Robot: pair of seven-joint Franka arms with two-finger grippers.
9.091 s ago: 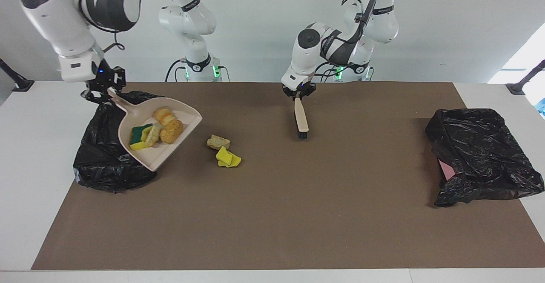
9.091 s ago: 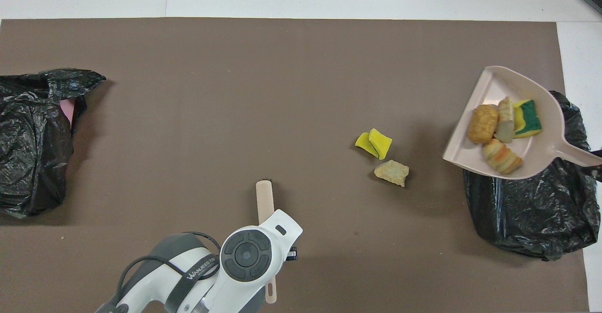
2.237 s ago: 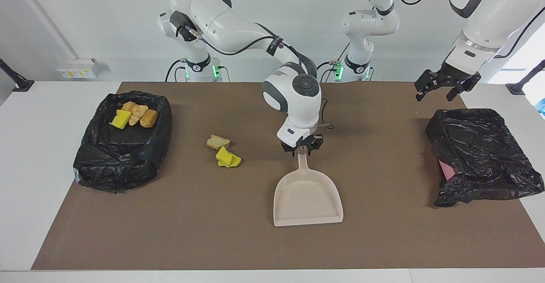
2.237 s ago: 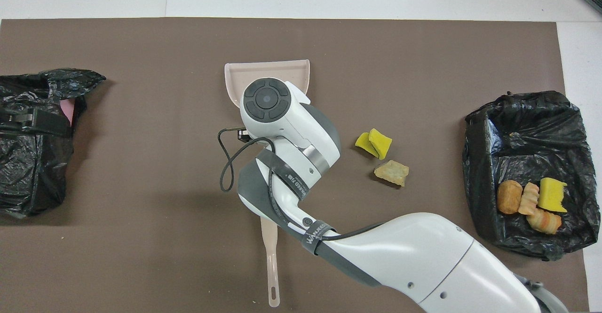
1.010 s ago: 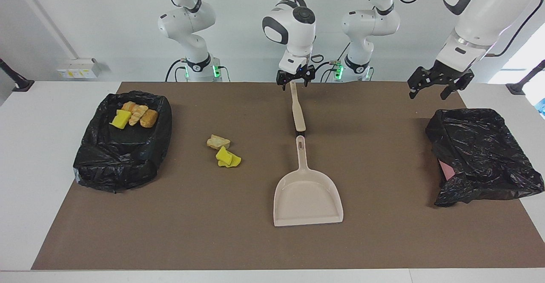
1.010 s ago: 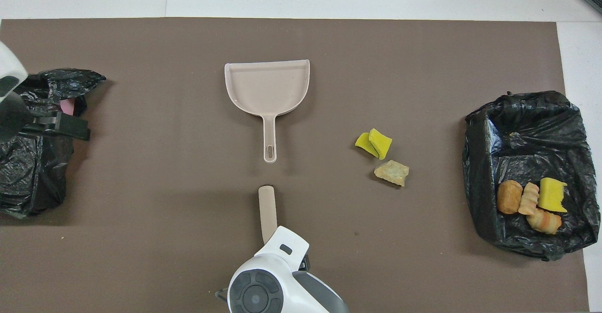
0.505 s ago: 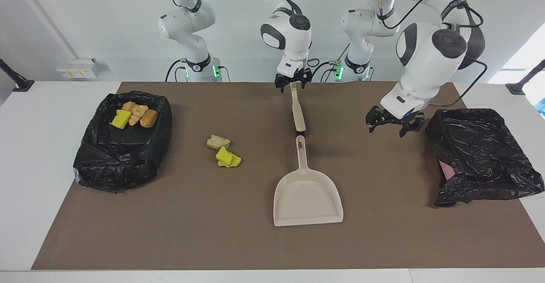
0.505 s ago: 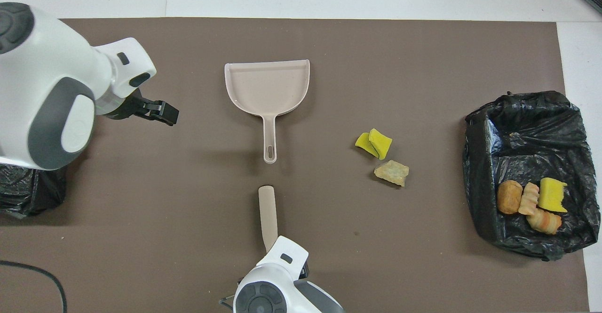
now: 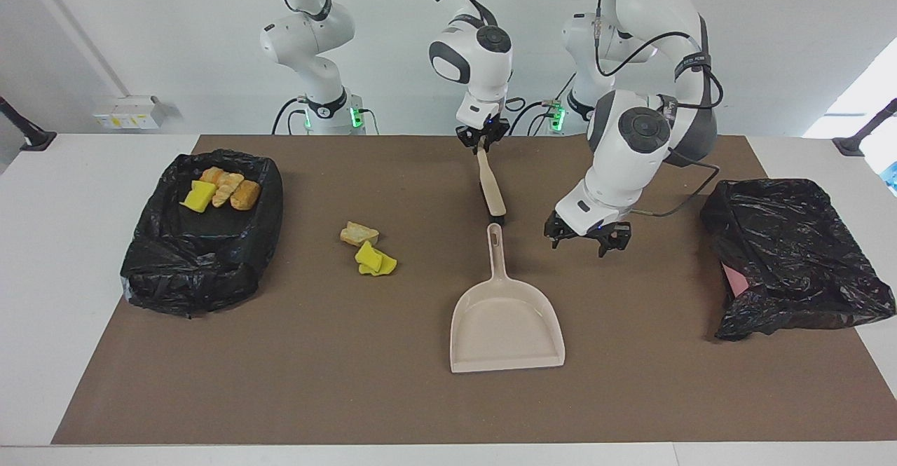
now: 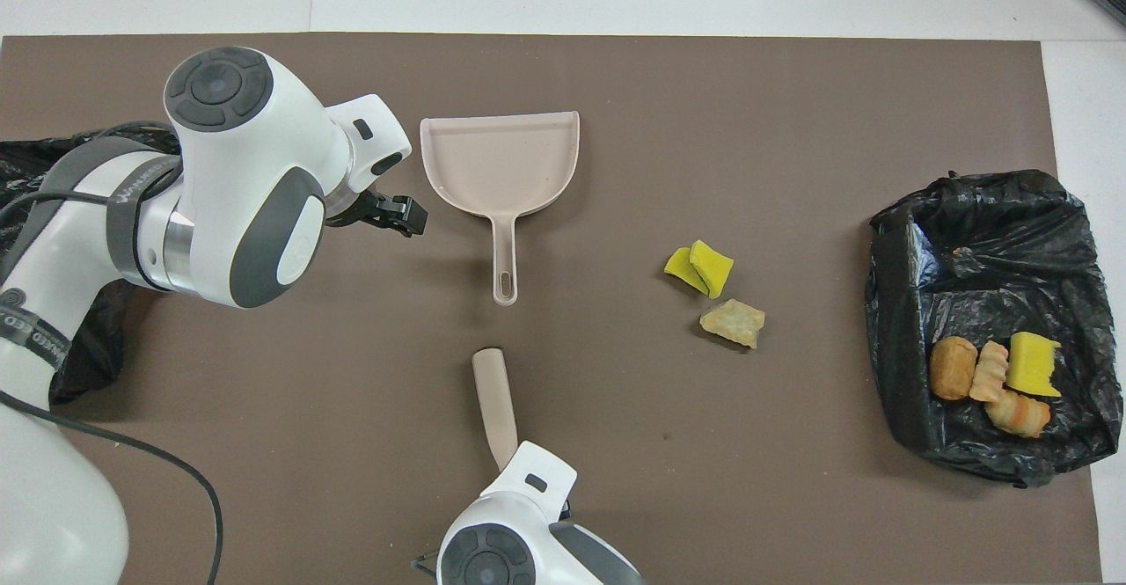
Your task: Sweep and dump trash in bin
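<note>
Facing view: the right hand [image 9: 483, 139] is clamped on the brush [image 9: 489, 187] handle's end, a thin hold that could twist. The left hand [image 9: 587, 236] hangs open beside the dustpan [image 9: 506, 319].

Overhead view: loose trash [image 10: 714, 293] lies on the worktop [image 10: 792, 515] toward the bin [image 10: 897, 303] holding four pieces; sweeping could scatter it.

We see our right gripper [image 9: 483, 138] pointing straight down at the robots' edge of the counter [image 9: 280, 382], near its middle, fingertips pinched together around the brush [image 9: 490, 189] handle's tip. Our right arm drops steeply from above. Our left arm bends low across the counter, wrist angled down, left gripper [image 9: 587, 237] hanging well above the surface, its fingers spread wide and holding nothing.
</note>
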